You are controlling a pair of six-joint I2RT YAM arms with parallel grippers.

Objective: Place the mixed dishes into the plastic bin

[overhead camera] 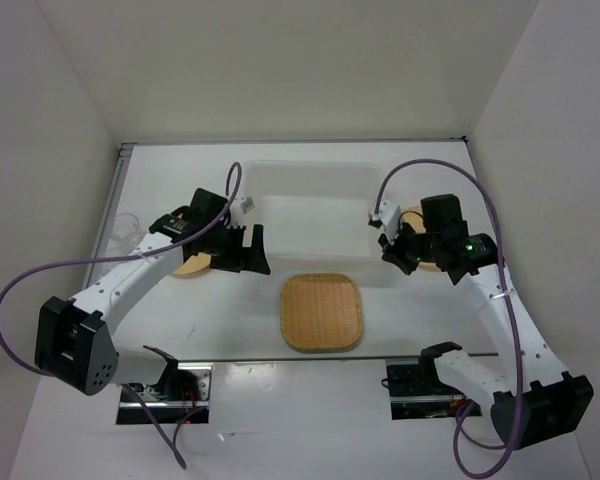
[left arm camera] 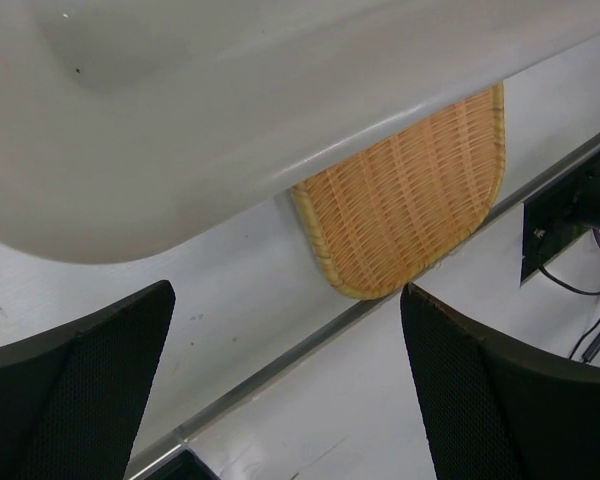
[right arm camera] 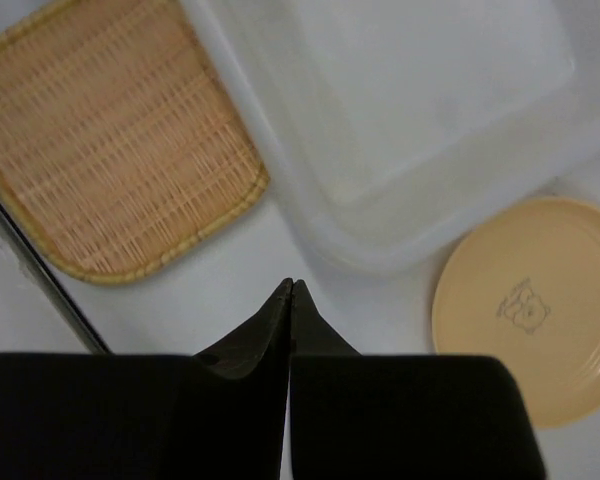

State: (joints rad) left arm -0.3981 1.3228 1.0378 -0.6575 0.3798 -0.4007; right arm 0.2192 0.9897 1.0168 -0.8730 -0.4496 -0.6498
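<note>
Right wrist view: pressing the right gripper [right arm camera: 291, 286] together on nothing between woven tray [right arm camera: 110, 140] and pale-orange plate [right arm camera: 535, 300]; spreading the left gripper [left arm camera: 287, 292] wide, empty, beside the plastic bin [left arm camera: 180, 120].

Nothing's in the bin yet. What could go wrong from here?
The right gripper is shut on nothing near the plate; unless it opens, it may only shove it. The plate lies flat close to the plastic bin, so a grab could nudge the bin. The open left gripper hangs near the bin's corner and could bump it.
</note>
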